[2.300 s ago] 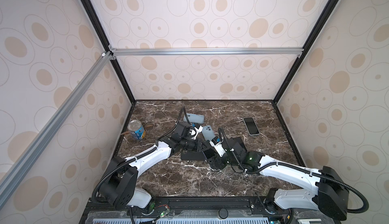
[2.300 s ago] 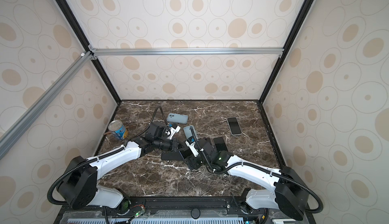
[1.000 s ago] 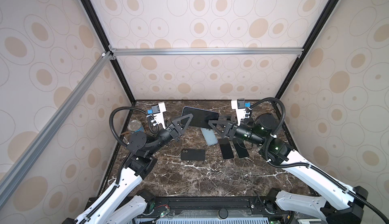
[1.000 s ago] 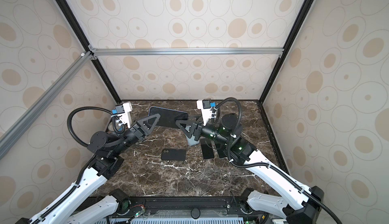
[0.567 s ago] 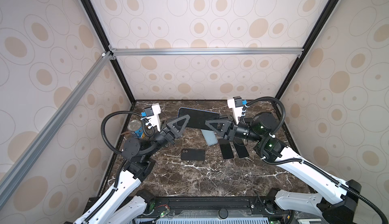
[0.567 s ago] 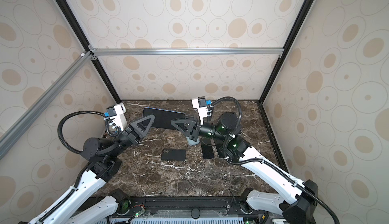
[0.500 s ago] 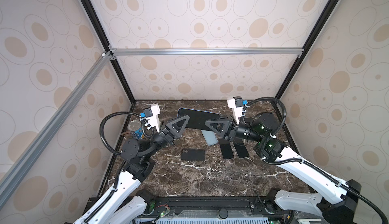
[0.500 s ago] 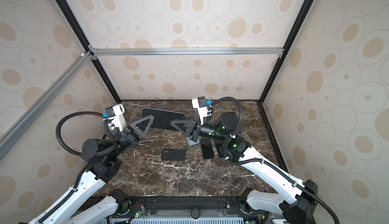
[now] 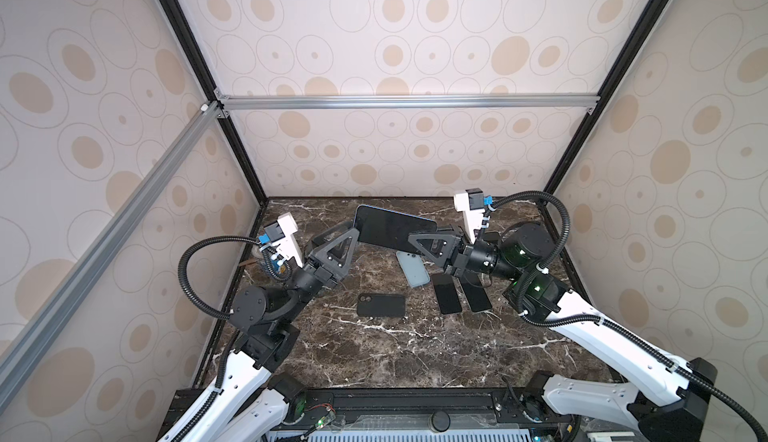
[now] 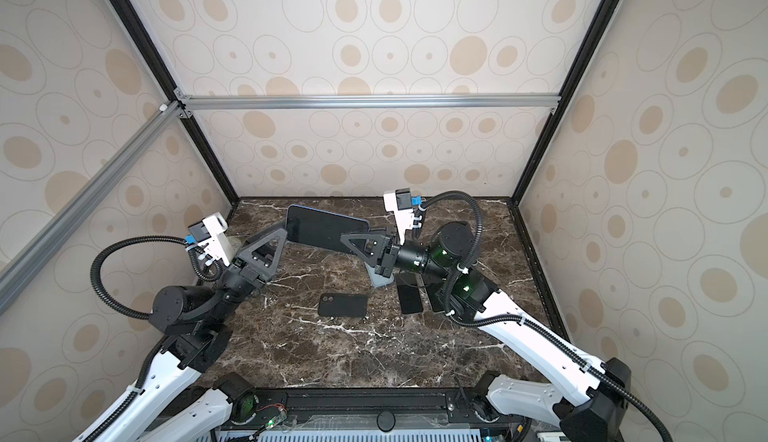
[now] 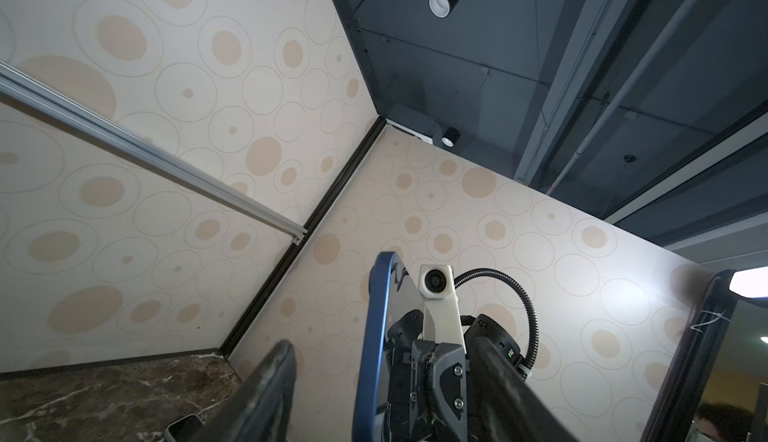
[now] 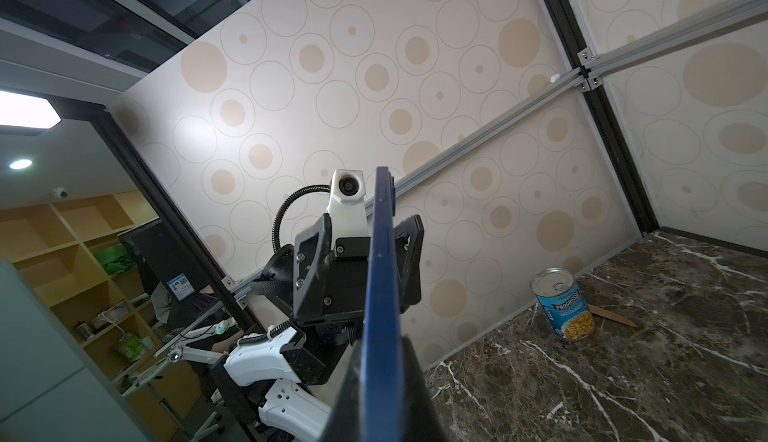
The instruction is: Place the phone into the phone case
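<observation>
- Where the left wrist view looks along the left gripper (image 9: 352, 230), its fingers (image 11: 266, 394) are seen spread wide, with clear space on both sides of the phone (image 9: 395, 232); nothing is gripped by them.
- The right gripper (image 9: 415, 240) is clamped on the phone's other end, and the blue edge is seen running out from between its fingers.
- The phone is held in the air, dark face turned toward both top views, spanning the two grippers.
- A black phone case (image 9: 381, 305) lies flat on the dark marble table (image 9: 395, 357), nearer the front and apart from both grippers.
- A grey-blue case (image 9: 412, 268) and two dark phones (image 9: 446, 298) lie close by.
- A soup can (image 12: 563, 305) stands near a beige, circle-patterned wall.
</observation>
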Robot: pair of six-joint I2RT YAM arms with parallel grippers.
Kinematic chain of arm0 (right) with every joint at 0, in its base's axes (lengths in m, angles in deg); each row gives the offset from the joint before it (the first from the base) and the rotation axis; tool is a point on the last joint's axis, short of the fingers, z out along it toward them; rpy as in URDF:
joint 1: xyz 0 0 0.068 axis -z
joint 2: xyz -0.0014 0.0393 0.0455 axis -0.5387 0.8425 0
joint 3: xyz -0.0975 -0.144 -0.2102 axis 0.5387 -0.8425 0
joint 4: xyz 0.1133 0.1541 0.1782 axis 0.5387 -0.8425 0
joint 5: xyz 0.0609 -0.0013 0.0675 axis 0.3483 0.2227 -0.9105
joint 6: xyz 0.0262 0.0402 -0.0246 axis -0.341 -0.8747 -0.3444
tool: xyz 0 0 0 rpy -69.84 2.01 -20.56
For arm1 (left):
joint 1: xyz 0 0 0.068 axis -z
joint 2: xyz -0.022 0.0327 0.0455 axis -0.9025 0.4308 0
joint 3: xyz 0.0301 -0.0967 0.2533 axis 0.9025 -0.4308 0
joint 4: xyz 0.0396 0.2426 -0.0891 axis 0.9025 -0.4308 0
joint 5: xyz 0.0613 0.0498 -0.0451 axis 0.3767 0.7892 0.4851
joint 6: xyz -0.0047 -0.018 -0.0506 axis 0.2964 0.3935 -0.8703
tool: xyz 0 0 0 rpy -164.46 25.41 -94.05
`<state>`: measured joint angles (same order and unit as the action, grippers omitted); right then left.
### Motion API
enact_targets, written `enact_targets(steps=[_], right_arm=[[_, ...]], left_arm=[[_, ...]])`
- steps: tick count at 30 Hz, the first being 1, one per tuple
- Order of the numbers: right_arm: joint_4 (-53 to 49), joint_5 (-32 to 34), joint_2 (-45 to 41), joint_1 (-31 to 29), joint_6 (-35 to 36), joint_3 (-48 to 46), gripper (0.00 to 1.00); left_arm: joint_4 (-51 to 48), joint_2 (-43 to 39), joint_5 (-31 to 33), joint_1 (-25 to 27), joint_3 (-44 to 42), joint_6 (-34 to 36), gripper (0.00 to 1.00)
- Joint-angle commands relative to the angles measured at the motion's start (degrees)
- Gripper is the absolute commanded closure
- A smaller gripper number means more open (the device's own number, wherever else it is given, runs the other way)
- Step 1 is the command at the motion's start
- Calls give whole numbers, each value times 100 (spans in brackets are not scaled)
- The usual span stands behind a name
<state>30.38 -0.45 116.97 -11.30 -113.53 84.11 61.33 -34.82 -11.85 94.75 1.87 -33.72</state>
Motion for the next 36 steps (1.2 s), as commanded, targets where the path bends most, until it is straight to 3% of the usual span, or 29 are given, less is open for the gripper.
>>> enact_targets(steps=[1,5,10,14,24,36], right_arm=[[-162,413,-262,8,229,79,100],[-1443,1132,-355,4,591,316,100],[-3307,2263,-245,9,935,803,100],[-4513,2743,126,6,955,1324,100],[-5769,2373,1275,5,669,2158,100],[-6166,1994,2077,13,165,2453,100]], left_arm=[[-768,-222,836,-25,107,509,28],[-1828,-271,1410,-20,370,1176,28],[-3054,20,1349,-25,750,1790,29],[-3828,390,1293,-22,1087,2152,29],[-5108,1199,1166,-30,1687,2676,30],[-5926,2022,896,-115,1862,2795,31]])
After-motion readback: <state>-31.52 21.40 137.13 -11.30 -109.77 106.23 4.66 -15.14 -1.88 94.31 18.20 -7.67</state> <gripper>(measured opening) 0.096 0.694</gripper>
